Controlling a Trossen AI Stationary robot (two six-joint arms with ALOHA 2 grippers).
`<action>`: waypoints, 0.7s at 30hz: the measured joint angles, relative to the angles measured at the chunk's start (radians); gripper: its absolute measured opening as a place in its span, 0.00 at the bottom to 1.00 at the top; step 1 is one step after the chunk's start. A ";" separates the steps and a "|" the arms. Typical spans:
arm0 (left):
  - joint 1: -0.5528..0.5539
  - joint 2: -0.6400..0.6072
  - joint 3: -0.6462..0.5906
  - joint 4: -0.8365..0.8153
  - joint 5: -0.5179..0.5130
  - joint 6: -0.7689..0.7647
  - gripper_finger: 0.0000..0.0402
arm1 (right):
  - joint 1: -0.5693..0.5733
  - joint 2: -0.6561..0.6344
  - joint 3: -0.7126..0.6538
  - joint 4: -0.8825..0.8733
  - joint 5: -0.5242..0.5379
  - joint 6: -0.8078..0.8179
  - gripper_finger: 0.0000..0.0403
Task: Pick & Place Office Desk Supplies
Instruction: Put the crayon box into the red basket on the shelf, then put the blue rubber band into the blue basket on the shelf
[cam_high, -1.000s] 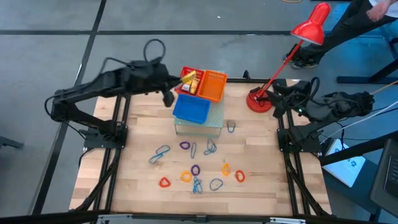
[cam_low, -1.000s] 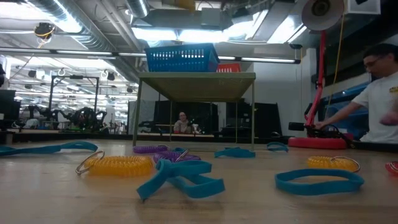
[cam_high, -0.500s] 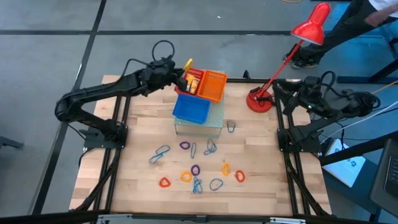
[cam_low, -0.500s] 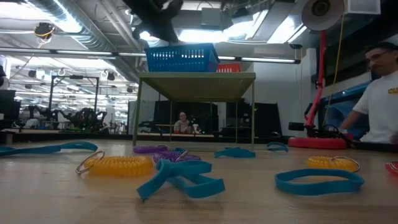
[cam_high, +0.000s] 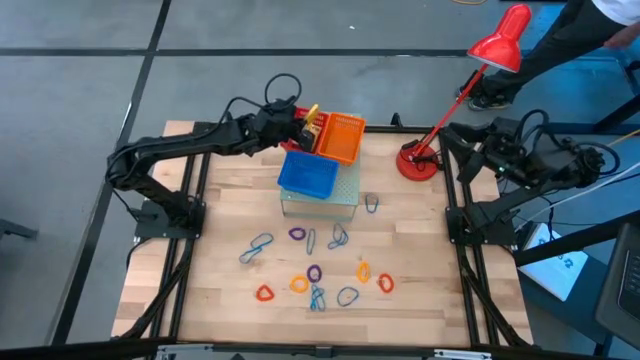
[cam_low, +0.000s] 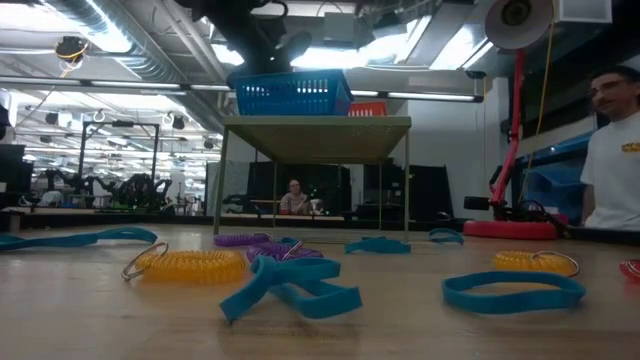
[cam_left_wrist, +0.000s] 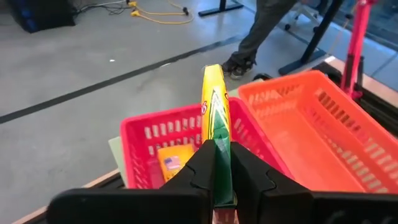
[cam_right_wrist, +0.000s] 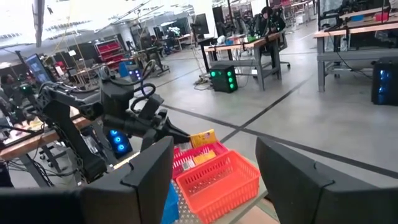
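Holding a yellow rectangular box over the red mesh basket, upper centre, left tool pinches it; right tool wide, idle; one yellow block binned, loops remain on surface.

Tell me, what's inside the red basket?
A small yellow block lies in the red basket. The left pincer, shut on a second yellow box, hides the basket's near corner.

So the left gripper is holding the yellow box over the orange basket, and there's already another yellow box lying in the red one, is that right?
Not quite. The left gripper holds the yellow box over the red basket, not the orange basket beside it, as the left wrist view shows. The other yellow box does lie in the red one.
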 joint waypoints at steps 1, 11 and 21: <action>0.000 -0.004 0.000 -0.010 0.003 -0.003 0.09 | 0.000 0.000 0.000 0.005 0.001 -0.003 0.57; -0.005 -0.008 0.000 -0.067 0.028 -0.003 0.26 | 0.000 0.000 0.000 0.010 0.001 -0.007 0.57; -0.013 -0.113 0.094 0.144 0.034 0.143 0.39 | 0.000 0.000 0.000 0.059 0.025 -0.015 0.57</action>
